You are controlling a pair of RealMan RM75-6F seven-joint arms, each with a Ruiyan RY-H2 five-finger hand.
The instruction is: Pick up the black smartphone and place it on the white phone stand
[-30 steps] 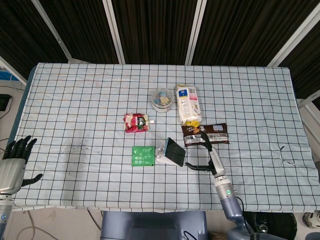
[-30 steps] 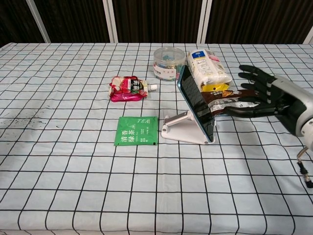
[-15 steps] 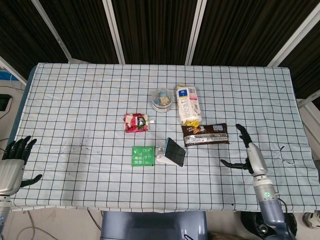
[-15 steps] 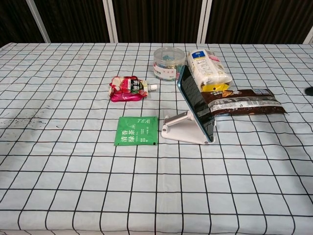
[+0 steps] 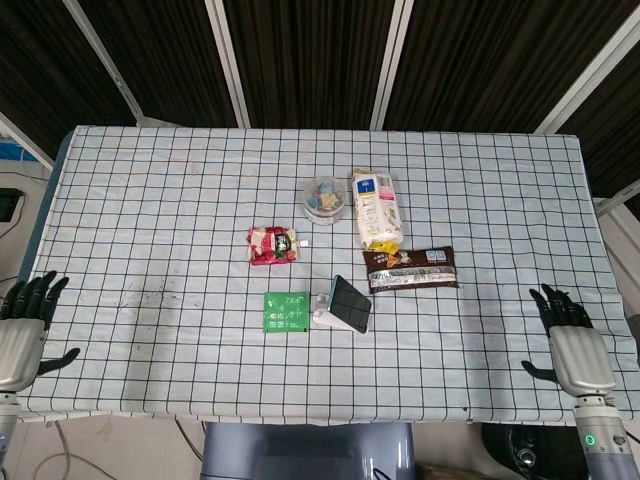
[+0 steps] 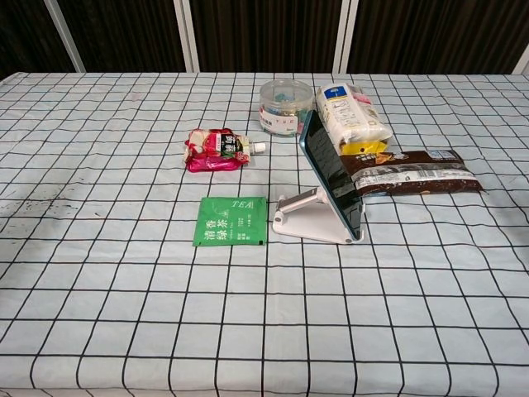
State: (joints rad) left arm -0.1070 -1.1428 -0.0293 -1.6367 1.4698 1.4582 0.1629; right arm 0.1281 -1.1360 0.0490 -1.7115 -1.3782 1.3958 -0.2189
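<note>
- Leaning on the stand [image 6: 307, 217], the phone [image 6: 332, 175] sits tilted back with its lower edge at the front lip of the white base and its dark screen facing the right side of the chest view; the placement looks done.
- In the head view the phone [image 5: 351, 303] shows as a dark slab over the stand [image 5: 325, 312], near the middle of the checked surface [image 5: 150, 200] and toward its near edge.
- The right hand [image 5: 573, 348] is at the near right edge of the surface, well apart from the phone, fingers spread and holding nothing.
- The left hand [image 5: 24, 331] is at the near left edge, also well apart from everything, fingers apart and empty.
- Neither hand shows in the chest view, so both are clear of the stand.
- Nothing seems left of the task itself; my judgement is that only a check that the phone stays put remains, and it appears steady, resting on the stand with nothing touching it.
- Around the stand: a green tea sachet [image 6: 231, 221] just beside its left, a brown snack bar [image 6: 409, 172] behind and to its right, a cream packet [image 6: 351, 116] and a round clear tub [image 6: 286, 106] further back, and a red pouch [image 6: 216, 150] to the left.
- None of these touches the phone as far as the views show, though the bar lies close behind it.
</note>
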